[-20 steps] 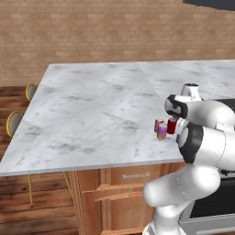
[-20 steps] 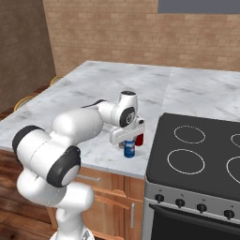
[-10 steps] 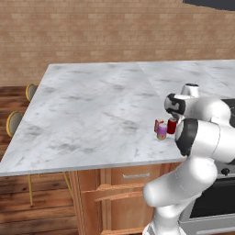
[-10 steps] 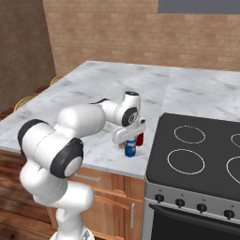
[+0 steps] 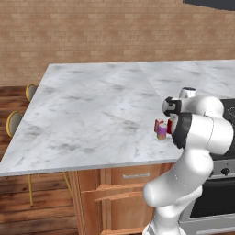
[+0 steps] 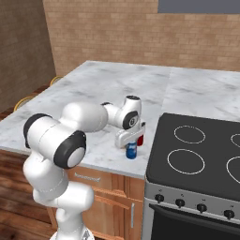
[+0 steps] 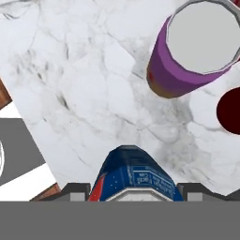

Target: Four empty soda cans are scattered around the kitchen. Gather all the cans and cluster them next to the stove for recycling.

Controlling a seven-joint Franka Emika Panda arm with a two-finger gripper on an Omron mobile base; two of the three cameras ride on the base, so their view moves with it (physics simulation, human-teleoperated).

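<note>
My gripper is shut on a blue soda can, held low over the marble counter close to the stove's left edge. From the right base camera the blue can sits under the hand, just left of the black cooktop. A pink-purple can with a yellowish base stands upright right beside it, and a red can shows at the frame's edge. On the left base side, the pink-purple can and a red can stand together by my forearm.
The counter's front edge runs close below the cans, with wooden drawers under it. The oven front with knobs is to the right. Stools stand at the island's far left side.
The arm's elbow has moved higher. The hand with the blue can has shifted only slightly, staying beside the other cans.
</note>
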